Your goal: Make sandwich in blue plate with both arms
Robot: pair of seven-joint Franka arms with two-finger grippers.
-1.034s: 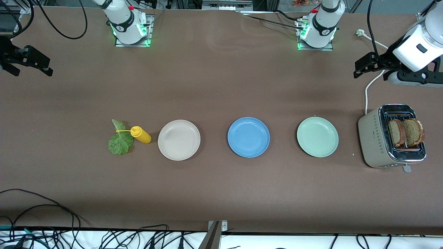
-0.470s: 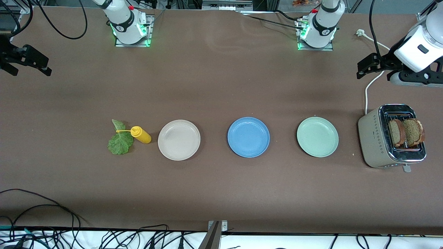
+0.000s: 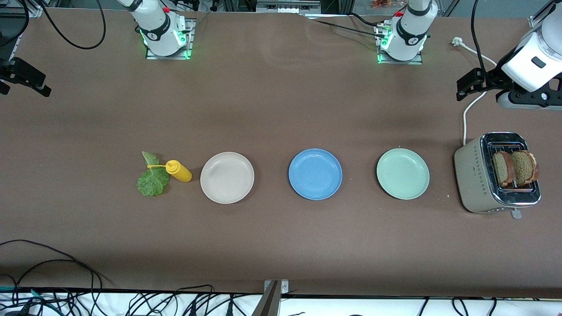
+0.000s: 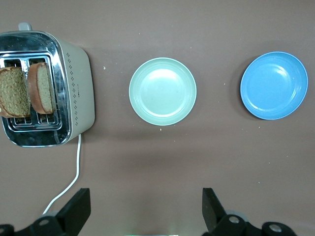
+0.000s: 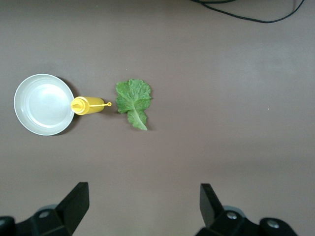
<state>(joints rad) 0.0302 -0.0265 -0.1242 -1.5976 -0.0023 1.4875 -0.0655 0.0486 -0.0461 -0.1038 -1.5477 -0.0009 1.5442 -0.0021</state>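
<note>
assembly not yet begun: the blue plate (image 3: pixel 315 174) lies bare between the off-white plate (image 3: pixel 227 177) and mint plate (image 3: pixel 402 173), both bread slices (image 3: pixel 513 167) stand in the toaster (image 3: pixel 478 180), the lettuce leaf (image 3: pixel 152 180) lies beside the mustard bottle (image 3: pixel 179 170). left gripper (image 3: pixel 469 83) and right gripper (image 3: pixel 22 78) hover at the table's ends, jaws apart, empty. only the wrist views show the jaw gaps; only the front view shows everything together

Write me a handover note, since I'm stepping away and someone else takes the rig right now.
Left end effector: open, holding nothing, up over the table's left-arm end, near the toaster.
Right end effector: open, holding nothing, up over the right-arm end.
Blue plate: bare, in the middle of the plate row, between the off-white plate and the mint-green plate.
Two bread slices: standing in the toaster slots.
Lettuce leaf: flat on the table beside the yellow bottle.
Done: nothing.
Left: bread, lettuce, bread onto the blue plate.
</note>
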